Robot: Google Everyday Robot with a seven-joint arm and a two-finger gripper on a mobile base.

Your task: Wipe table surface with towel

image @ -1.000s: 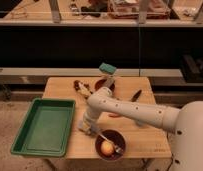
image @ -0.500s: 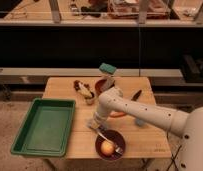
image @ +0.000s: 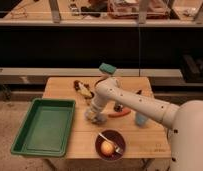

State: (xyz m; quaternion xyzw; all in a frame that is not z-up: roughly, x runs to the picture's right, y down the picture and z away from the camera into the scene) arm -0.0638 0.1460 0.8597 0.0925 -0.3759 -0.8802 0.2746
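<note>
The table surface (image: 60, 87) is a light tan wooden top in the middle of the camera view. My white arm reaches in from the lower right, bends over the table's centre and points down. My gripper (image: 95, 118) sits low on the tabletop, just right of the green tray, shut on a small grey-blue towel (image: 91, 116) bunched beneath it and pressed to the wood. Most of the towel is hidden by the gripper.
A green plastic tray (image: 45, 125) overhangs the table's left front corner. A dark red bowl (image: 110, 144) holding a yellow ball and a utensil stands at the front edge. A teal sponge (image: 107, 68) is at the back, small dark items (image: 82, 90) behind the gripper, a red item (image: 120, 114) and a pale blue object (image: 141, 119) to its right.
The gripper has moved away from the bowl, slightly back and to the right across the tabletop, and the arm's elbow has swung toward the table's back edge.
</note>
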